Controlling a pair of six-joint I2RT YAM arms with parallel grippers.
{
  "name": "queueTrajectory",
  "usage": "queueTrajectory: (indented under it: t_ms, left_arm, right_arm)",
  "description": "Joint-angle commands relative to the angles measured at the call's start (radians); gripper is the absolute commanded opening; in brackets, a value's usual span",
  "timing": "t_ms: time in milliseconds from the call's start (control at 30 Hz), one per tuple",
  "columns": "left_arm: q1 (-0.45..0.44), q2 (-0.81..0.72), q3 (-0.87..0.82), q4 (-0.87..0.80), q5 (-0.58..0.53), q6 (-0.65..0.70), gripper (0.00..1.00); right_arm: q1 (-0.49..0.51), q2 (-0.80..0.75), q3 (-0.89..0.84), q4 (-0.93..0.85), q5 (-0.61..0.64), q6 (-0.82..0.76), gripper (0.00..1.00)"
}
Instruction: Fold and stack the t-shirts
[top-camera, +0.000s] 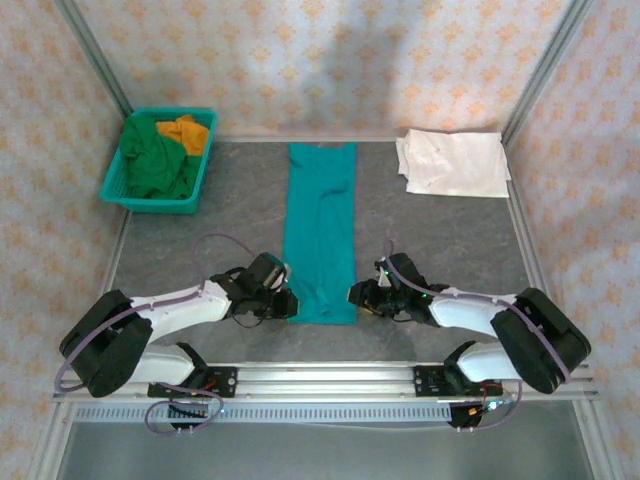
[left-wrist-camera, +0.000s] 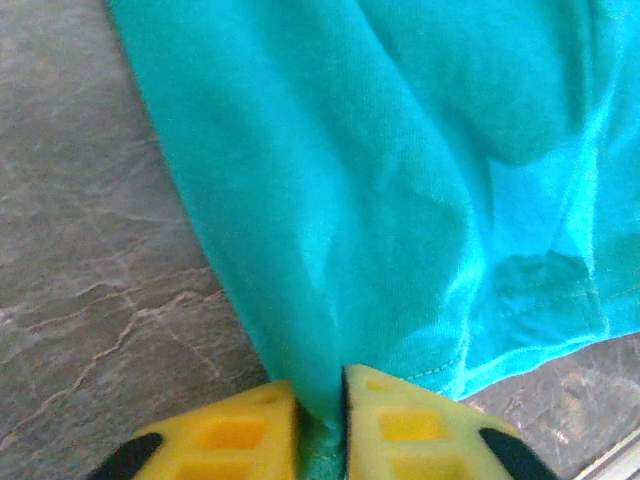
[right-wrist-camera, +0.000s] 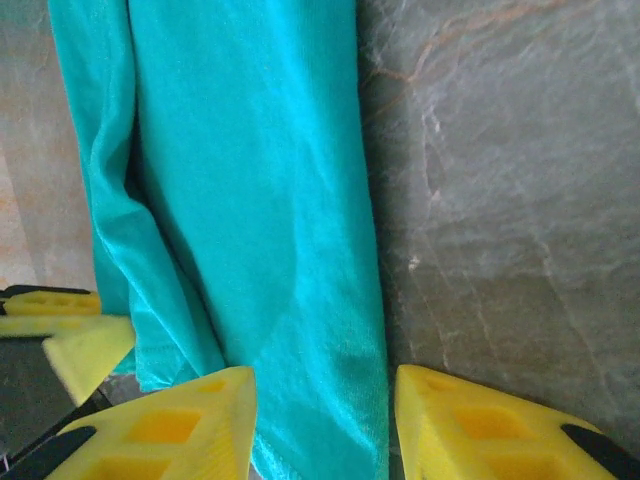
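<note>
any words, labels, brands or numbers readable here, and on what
None can be read.
The teal t-shirt, folded into a long strip, shows plain cloth with no print.
The white t-shirt is plain.
The dark green t-shirt and orange t-shirt in the teal basket show no lettering.
The wallpaper bears only a pattern.

Four t-shirts are in view: one teal t-shirt (top-camera: 320, 230), one white t-shirt (top-camera: 453, 163), one dark green t-shirt (top-camera: 155, 165) and one orange t-shirt (top-camera: 187, 131). There is one teal basket (top-camera: 150, 203) and one grey table (top-camera: 200, 220). Two arms are present, the left arm (top-camera: 170, 305) and the right arm (top-camera: 470, 308), carrying two grippers, the left gripper (top-camera: 290, 303) and the right gripper (top-camera: 353, 295), and each gripper has two yellow fingers (right-wrist-camera: 180, 425), which makes four fingers altogether.
</note>
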Motion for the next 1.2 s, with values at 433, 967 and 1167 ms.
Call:
queueTrajectory:
  t_ms: [433,967,1167]
  left_arm:
    - [-0.005,-0.088,-0.091,-0.016,-0.09,-0.013,0.0]
    - [-0.005,-0.241,-0.131,-0.006,-0.123,-0.003,0.0]
    - [-0.012,-0.277,-0.15,-0.105,-0.112,0.029,0.0]
  right_arm:
    - [0.094,-0.028,-0.025,0.007,0.028,0.089,0.4]
    - [0.126,-0.022,-0.014,0.025,0.055,0.098,0.0]
    - [0.15,-0.069,-0.047,-0.016,0.052,0.082,0.0]
